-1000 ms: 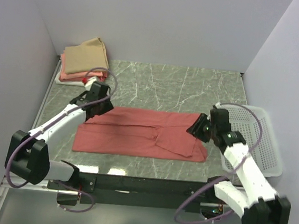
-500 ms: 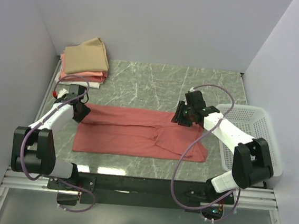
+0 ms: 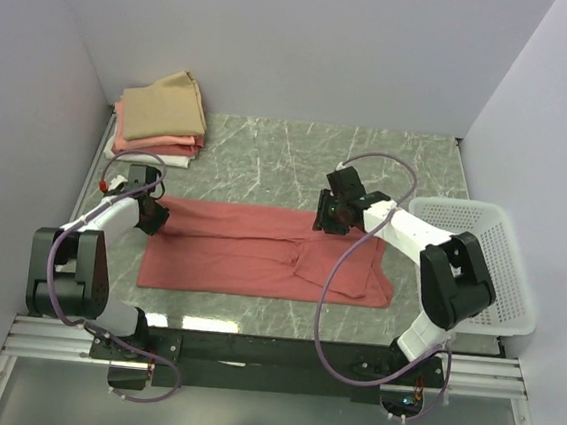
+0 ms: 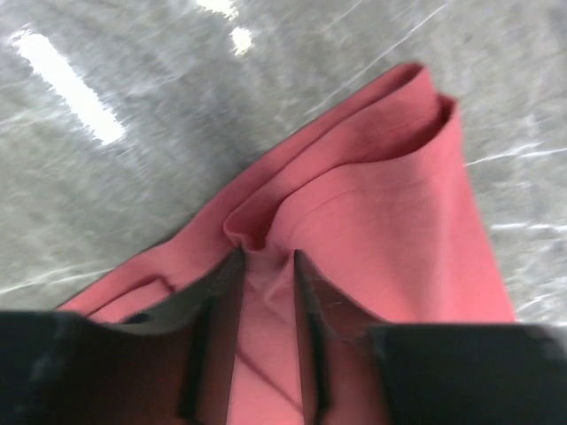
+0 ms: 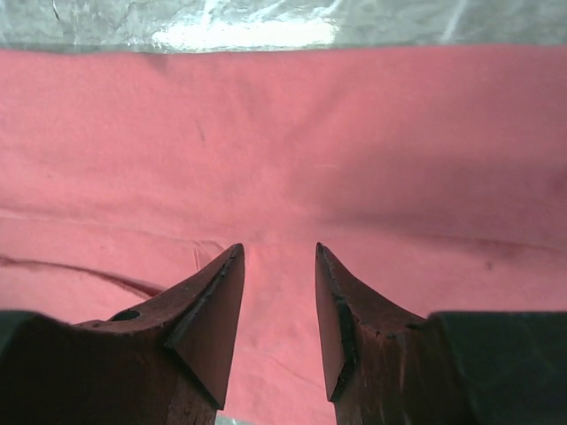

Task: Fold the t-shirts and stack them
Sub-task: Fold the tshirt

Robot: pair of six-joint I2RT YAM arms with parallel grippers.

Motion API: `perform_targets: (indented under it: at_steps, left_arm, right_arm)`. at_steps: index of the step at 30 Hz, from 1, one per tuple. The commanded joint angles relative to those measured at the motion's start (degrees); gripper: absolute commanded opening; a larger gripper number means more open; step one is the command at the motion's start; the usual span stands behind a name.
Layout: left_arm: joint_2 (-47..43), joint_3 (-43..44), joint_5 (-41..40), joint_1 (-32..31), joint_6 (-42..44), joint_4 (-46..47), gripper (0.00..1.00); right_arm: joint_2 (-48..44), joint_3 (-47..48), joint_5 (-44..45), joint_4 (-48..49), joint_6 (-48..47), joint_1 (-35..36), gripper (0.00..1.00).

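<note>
The salmon-red t-shirt (image 3: 259, 255) lies spread flat, folded into a long strip, on the marble table. My left gripper (image 3: 153, 215) is at its far left corner and is closing on a bunched fold of the cloth (image 4: 390, 221), which is puckered between the fingertips (image 4: 266, 257). My right gripper (image 3: 325, 220) is over the shirt's far edge, right of the middle. Its jaws are open (image 5: 279, 252) with flat red cloth (image 5: 283, 133) beneath them and nothing held. Folded tan (image 3: 165, 109), salmon-pink (image 3: 154, 145) and white (image 3: 133, 155) shirts are stacked at the far left corner.
A white perforated basket (image 3: 485, 262) stands at the right edge of the table. Purple-grey walls close in the left, back and right. Bare marble (image 3: 299, 154) lies between the shirt and the back wall. Both arms' cables loop above the table.
My left gripper has moved left to the shirt's far left corner and is closing to take hold of it. My right gripper has moved from the shirt's right end leftward along its far edge.
</note>
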Motion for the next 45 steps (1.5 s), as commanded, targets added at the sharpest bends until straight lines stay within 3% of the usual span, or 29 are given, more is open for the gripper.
perform_targets:
  at_steps: [1, 4, 9, 22, 45]
  left_arm:
    - [0.3, -0.5, 2.1, 0.8, 0.6, 4.7, 0.28]
    - [1.3, 0.1, 3.2, 1.1, 1.6, 5.1, 0.15]
    - [0.8, 0.5, 3.7, 1.4, 2.4, 5.0, 0.01]
    - [-2.2, 3.4, 4.8, 2.2, 3.9, 3.0, 0.01]
    - [-2.4, 4.0, 6.3, 3.2, 5.4, 3.1, 0.01]
  right_arm:
    - [2.3, 3.5, 4.3, 0.2, -1.4, 1.8, 0.45]
    - [4.1, 4.9, 5.7, -0.5, -1.9, 3.1, 0.45]
    - [6.2, 6.8, 7.5, -1.0, -2.9, 5.5, 0.45]
    - [9.5, 8.2, 10.5, -1.3, -4.1, 12.2, 0.43]
    - [11.5, 8.3, 13.2, -2.2, -3.3, 15.5, 0.39]
